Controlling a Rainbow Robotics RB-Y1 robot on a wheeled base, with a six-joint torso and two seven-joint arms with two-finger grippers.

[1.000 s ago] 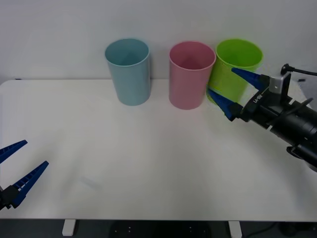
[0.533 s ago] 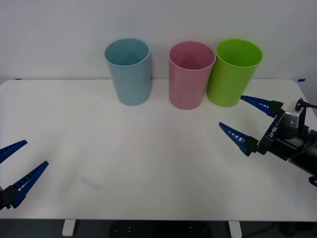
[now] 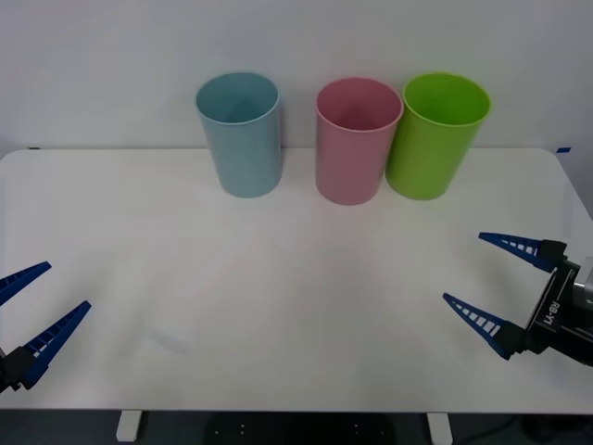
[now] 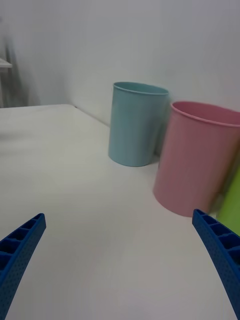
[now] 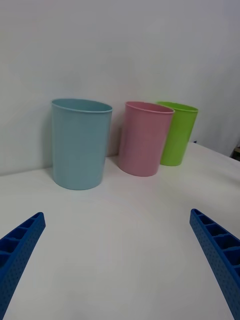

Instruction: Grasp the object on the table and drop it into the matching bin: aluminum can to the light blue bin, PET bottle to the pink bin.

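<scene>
The pink bin (image 3: 354, 148) (image 4: 195, 160) (image 5: 144, 140) stands at the back of the white table (image 3: 296, 278), between the light blue bin (image 3: 243, 139) (image 4: 135, 125) (image 5: 80, 145) and a lime green one. The object, the PET bottle, is out of view, and so is any aluminum can. My right gripper (image 3: 462, 267) (image 4: 117, 215) hangs open over the table's front right, well short of the bins, nothing between its fingers. At the front left corner my left gripper (image 3: 69, 285) (image 5: 116, 213) is open and holds nothing.
A lime green bin (image 3: 434, 139) (image 5: 177, 132) stands right of the pink one, almost touching it. All three bins line up near the table's far edge, against a plain white wall. Bare tabletop lies between the bins and both grippers.
The right gripper has drawn back from beside the green and pink bins, toward the table's front right, staying open. The left gripper has not moved.
</scene>
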